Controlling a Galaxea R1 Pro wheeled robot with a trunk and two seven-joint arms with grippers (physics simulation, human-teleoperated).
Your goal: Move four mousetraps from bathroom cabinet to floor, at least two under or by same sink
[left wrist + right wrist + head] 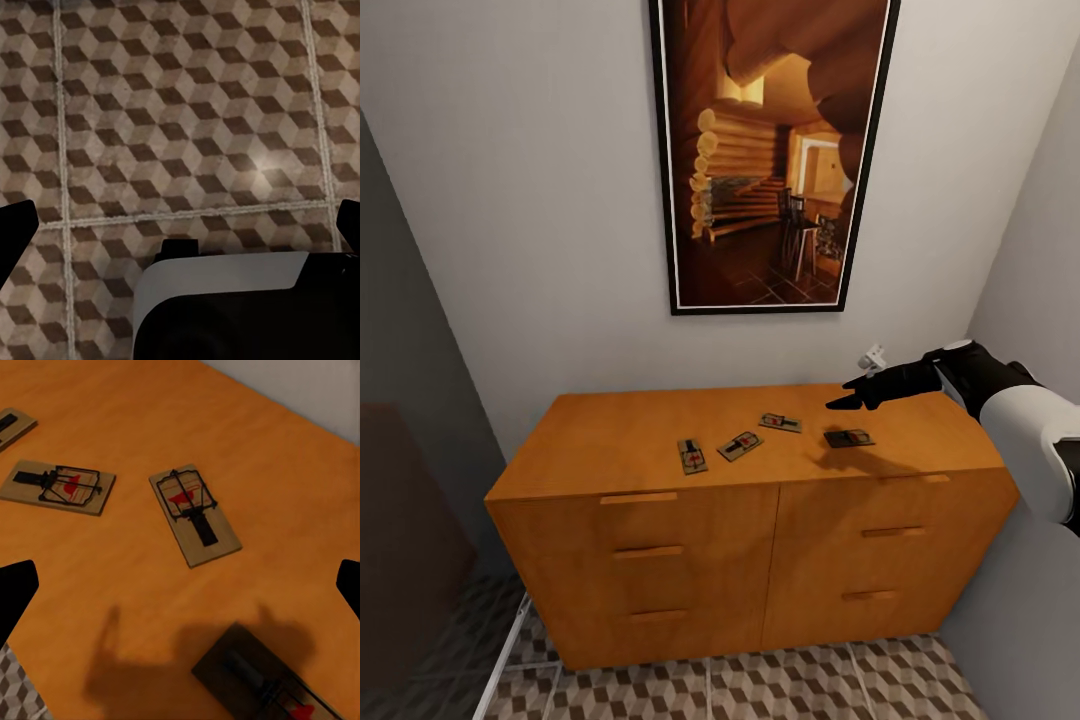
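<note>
1. The wide orange-brown wooden cabinet stands against a pale wall, under a framed picture of a log-cabin interior; it has two columns of drawers with slab handles.
2. Four mousetraps lie flat on its top, all apart from one another: the leftmost mousetrap, the second mousetrap, the third mousetrap, and the rightmost mousetrap, which lies in shadow.
3. The right pincer hovers above the cabinet top, over and just behind the rightmost mousetrap, not touching it. In the right wrist view its dark fingertips sit at opposite edges of the picture, so it is spread wide and holds nothing.
4. In the left wrist view the left pincer points down at the bathroom floor, tiled in a brown, beige and white cube pattern with pale grout lines; its tips also stand wide apart, empty.
</note>
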